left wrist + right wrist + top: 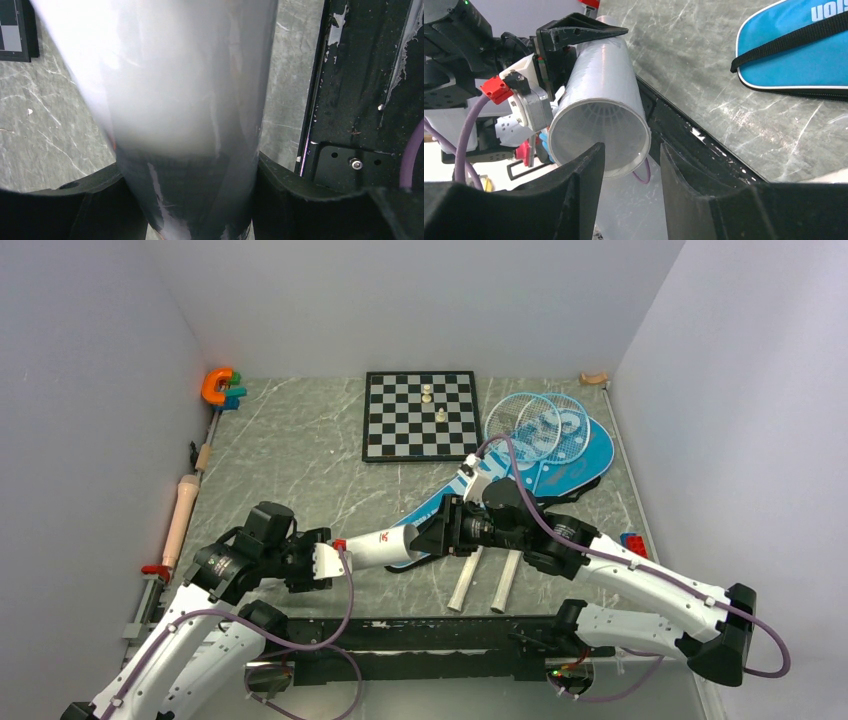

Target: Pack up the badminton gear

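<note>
The tube (385,545) looks light, slick and easy to dent, so grip its body rather than the open rim, like the left gripper (328,562) clamping it in the air beside the blue bag (585,455)'s narrow end, with the right gripper (631,150) open and empty at its mouth

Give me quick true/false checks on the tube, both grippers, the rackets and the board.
1. The left gripper clamps the white tube. True.
2. The right gripper is shut on the tube. False: its jaws stand open at the tube's open end.
3. The rackets are zipped inside the blue bag. False: their heads lie exposed on top of it.
4. The tube's open end faces the right gripper. True.
5. The chessboard is bare. False: two small white pieces stand on it.
</note>
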You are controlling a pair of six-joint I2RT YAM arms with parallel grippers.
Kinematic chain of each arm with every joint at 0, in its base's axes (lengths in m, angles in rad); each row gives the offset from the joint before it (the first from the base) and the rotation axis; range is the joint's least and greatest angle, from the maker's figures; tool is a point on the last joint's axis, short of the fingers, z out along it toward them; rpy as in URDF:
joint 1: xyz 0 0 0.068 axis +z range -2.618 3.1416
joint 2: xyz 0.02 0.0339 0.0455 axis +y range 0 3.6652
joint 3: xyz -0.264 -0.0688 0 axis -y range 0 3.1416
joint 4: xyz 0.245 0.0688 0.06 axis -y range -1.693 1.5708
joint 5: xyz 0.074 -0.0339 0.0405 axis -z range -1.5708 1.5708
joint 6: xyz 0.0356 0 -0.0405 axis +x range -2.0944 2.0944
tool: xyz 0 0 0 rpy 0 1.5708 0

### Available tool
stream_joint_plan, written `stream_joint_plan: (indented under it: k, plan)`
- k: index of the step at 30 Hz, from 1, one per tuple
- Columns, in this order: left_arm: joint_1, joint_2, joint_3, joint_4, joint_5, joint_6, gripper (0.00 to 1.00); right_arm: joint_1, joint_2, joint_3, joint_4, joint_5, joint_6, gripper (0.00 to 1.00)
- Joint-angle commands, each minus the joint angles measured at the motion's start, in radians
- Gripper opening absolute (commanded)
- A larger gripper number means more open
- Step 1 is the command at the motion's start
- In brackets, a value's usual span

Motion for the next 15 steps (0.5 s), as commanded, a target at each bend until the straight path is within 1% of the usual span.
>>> stream_joint_plan:
  k: [1,6,8,10,12,15]
  plan:
    - [-0.002,-0.001,0.045,0.093,0.073,-0.006,0.49,0.018,0.006,0.039,0.008,0.024,-0.016,0.49]
    - [-0.002,0.003,0.057,0.098,0.079,-0.02,0.49,0.041,0.04,0.054,-0.021,0.059,-0.023,0.42]
    - [-0.002,0.004,0.059,0.099,0.079,-0.022,0.49,0.048,0.05,0.052,-0.013,0.061,-0.019,0.39]
    - [-0.001,0.005,0.061,0.099,0.078,-0.025,0.49,0.051,0.055,0.049,-0.002,0.059,-0.016,0.38]
    - [-0.002,0.004,0.064,0.102,0.08,-0.032,0.49,0.053,0.055,0.047,0.001,0.058,-0.014,0.39]
    - [-0.001,0.006,0.069,0.107,0.081,-0.044,0.49,0.054,0.042,0.047,-0.012,0.067,-0.012,0.48]
